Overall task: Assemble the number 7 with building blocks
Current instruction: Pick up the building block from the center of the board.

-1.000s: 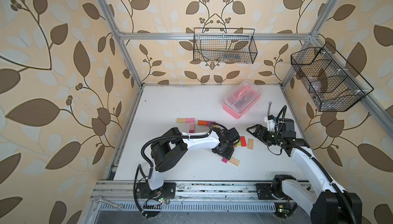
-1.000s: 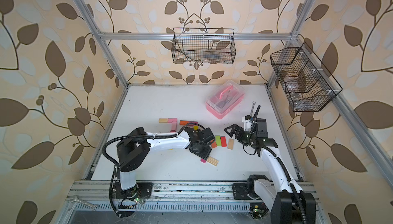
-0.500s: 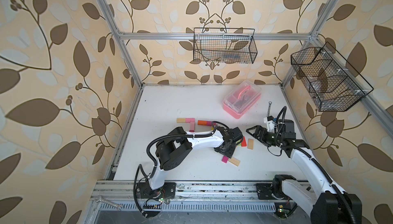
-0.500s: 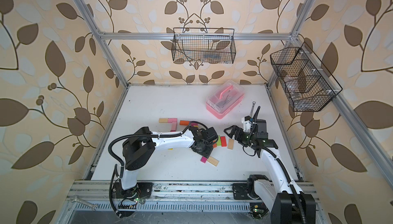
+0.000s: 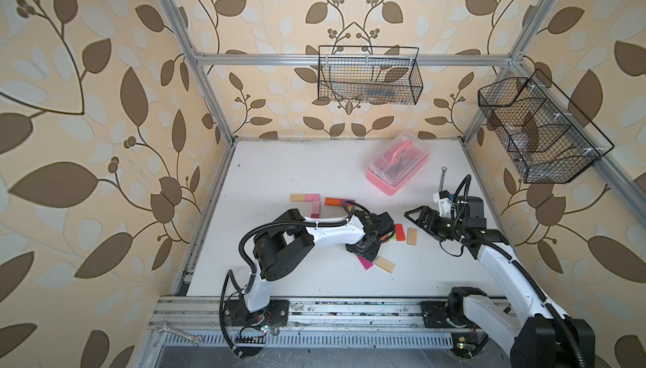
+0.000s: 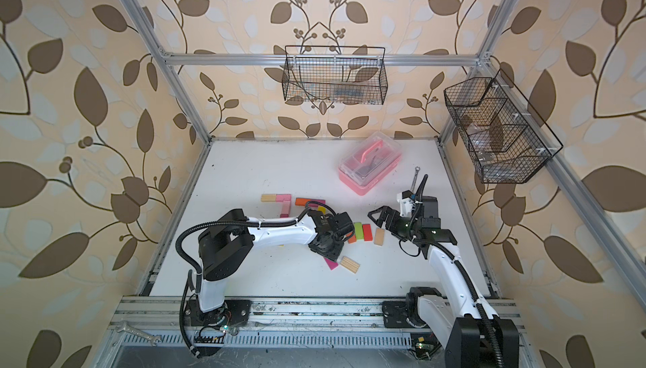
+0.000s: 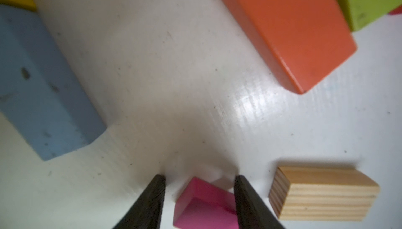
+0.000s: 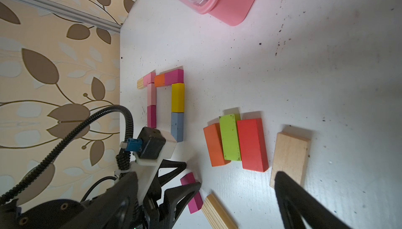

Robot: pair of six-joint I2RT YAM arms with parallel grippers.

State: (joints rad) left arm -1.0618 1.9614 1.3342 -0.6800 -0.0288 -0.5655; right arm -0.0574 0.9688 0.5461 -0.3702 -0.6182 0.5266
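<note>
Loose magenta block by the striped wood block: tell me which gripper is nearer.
Left. The left gripper has its jaws astride the magenta block; the right gripper is farther off, by the pale wood block.

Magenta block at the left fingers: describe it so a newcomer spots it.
From the pink box at the back of the table, come forward to the left gripper. Between its open fingers lies a loose magenta block, askew. Unlike the plain wood block beside it, it is magenta.
</note>
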